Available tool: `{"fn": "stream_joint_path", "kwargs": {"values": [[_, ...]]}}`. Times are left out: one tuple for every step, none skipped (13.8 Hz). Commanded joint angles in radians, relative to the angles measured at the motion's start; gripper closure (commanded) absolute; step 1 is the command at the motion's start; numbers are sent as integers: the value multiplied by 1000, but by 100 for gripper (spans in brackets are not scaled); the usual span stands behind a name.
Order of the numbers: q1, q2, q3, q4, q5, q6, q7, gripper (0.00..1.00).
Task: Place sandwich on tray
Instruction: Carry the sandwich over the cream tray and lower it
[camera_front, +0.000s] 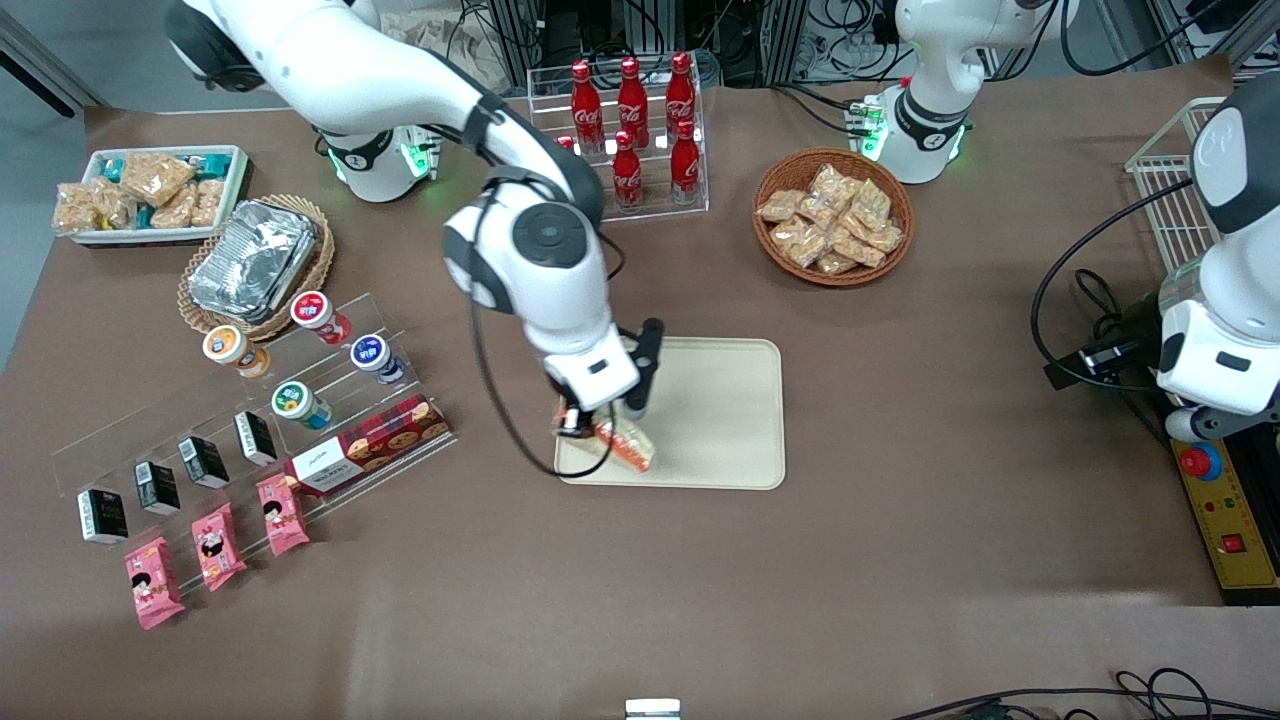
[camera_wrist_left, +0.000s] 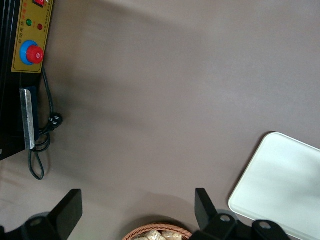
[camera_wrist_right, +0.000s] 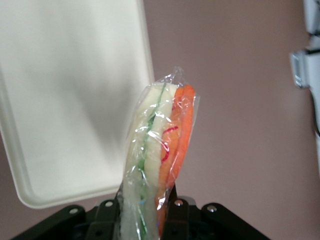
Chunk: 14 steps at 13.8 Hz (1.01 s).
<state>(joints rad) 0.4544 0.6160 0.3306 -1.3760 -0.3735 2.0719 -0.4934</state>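
Observation:
My right gripper (camera_front: 585, 422) is shut on the sandwich (camera_front: 625, 444), a wedge in clear wrap with pale bread and orange and green layers. It hangs just over the corner of the cream-beige tray (camera_front: 720, 400) nearest the front camera on the working arm's side. In the right wrist view the sandwich (camera_wrist_right: 157, 150) stands between the two fingers (camera_wrist_right: 177, 212), with the tray (camera_wrist_right: 70, 100) beside it below. A corner of the tray (camera_wrist_left: 280, 185) shows in the left wrist view.
A clear stepped rack of cups, black boxes and pink packets (camera_front: 215, 545) lies toward the working arm's end. A cookie box (camera_front: 370, 445) sits close to the tray. A rack of red bottles (camera_front: 630, 130) and a snack basket (camera_front: 832, 215) stand farther back.

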Motion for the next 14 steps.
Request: {"fn": "stream_joint_path", "kwargs": {"values": [[49,88,-13,42,-74,65,31,68],[76,108,-18,35,-112,74,97,68],[96,134,-18,35,-167,76,142,67],[105,155,-18,37,-198,76,156,67],[109,171,-18,37,-202,76,153,66],[107,180,-21,37,-203,77,145,65],[107,192,-39,37,-205,85,138,64],[109,208,-47,38,-206,111,138,64],[107,224,-50,38,-206,144,136,64],[109,238,-53,38,-208,177,133,64],[109,244,-65,38,-208,197,127,64],[109,245,-70,38,-208,207,122,63],[109,245,-70,37,-208,209,121,56],[109,245,-71,35,-208,211,119,1]]}}
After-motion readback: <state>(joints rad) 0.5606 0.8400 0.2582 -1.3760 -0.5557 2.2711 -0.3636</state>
